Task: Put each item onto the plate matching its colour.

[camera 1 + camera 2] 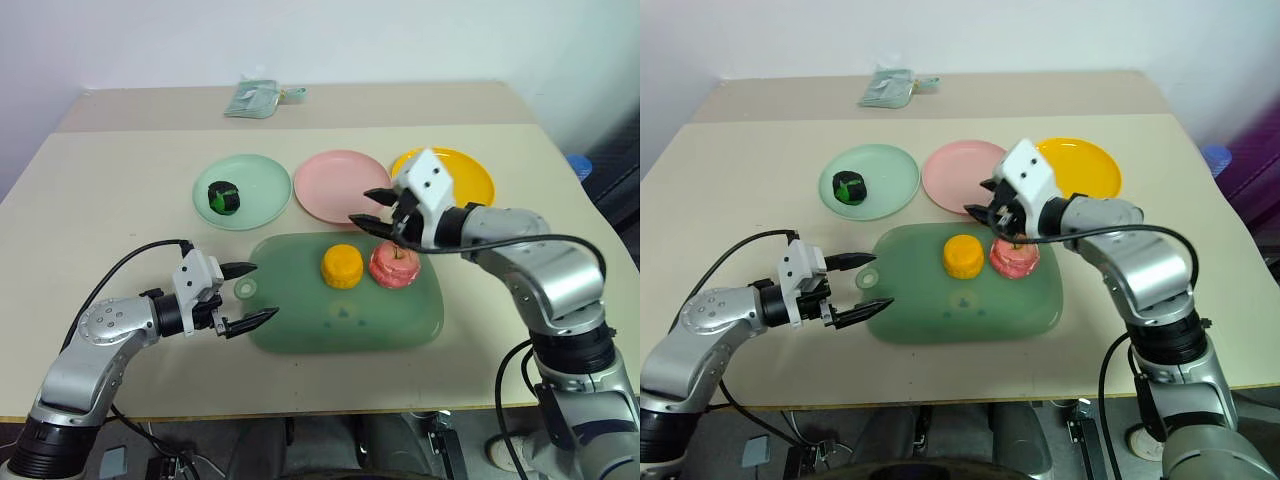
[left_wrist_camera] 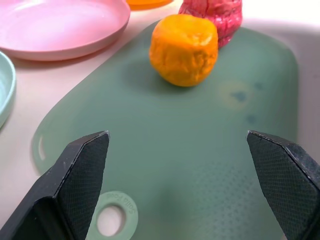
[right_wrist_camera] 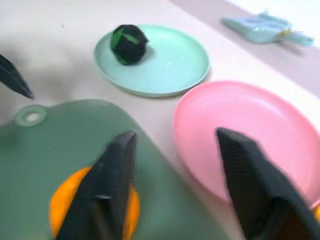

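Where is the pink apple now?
In the left eye view, the pink apple sits on the green mat, right of the orange lump, just below the right gripper.

Large dull-green rounded mat [image 1: 300, 325] lies flat on beige tabletop [image 1: 110, 190], near front edge; small round hole [image 1: 245, 289] in ringed tab at its left end; faint dark marks [image 1: 343, 312] near its middle; crumpled pale-green plastic packet [image 1: 255, 98] lies at far side of tabletop, well apart from mat; white wall [image 1: 300, 35] behind table.
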